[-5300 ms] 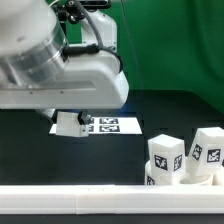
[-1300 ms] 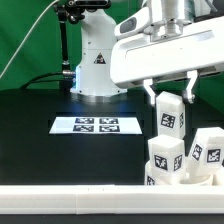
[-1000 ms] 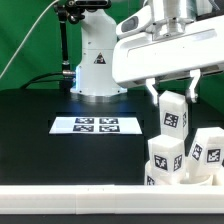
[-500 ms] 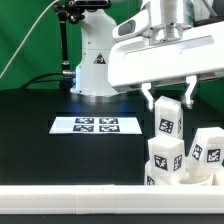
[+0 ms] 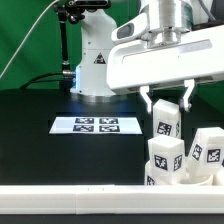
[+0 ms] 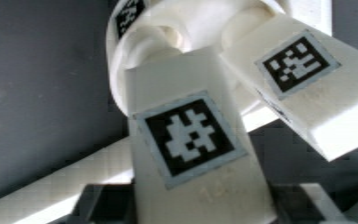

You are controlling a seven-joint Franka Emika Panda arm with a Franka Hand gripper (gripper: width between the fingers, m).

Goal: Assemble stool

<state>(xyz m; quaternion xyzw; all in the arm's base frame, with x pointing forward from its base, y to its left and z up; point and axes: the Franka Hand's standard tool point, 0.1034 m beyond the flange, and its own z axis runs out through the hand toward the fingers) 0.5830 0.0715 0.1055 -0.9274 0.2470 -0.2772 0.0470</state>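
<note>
My gripper is shut on a white stool leg with black-and-white tags, holding it upright above the table at the exterior view's right. Two more white legs stand just below and beside it, near the front rail. In the wrist view the held leg fills the middle between my dark fingers, with another tagged leg and a rounded white part beyond it. I cannot tell whether that rounded part is the round seat.
The marker board lies flat on the black table at the centre. A long white border rail runs along the front edge. The arm's white base stands at the back against a green backdrop.
The gripper with the held leg has shifted slightly to the exterior view's left and lower over the last second. Five seconds ago the arm was at the left over the marker board.
</note>
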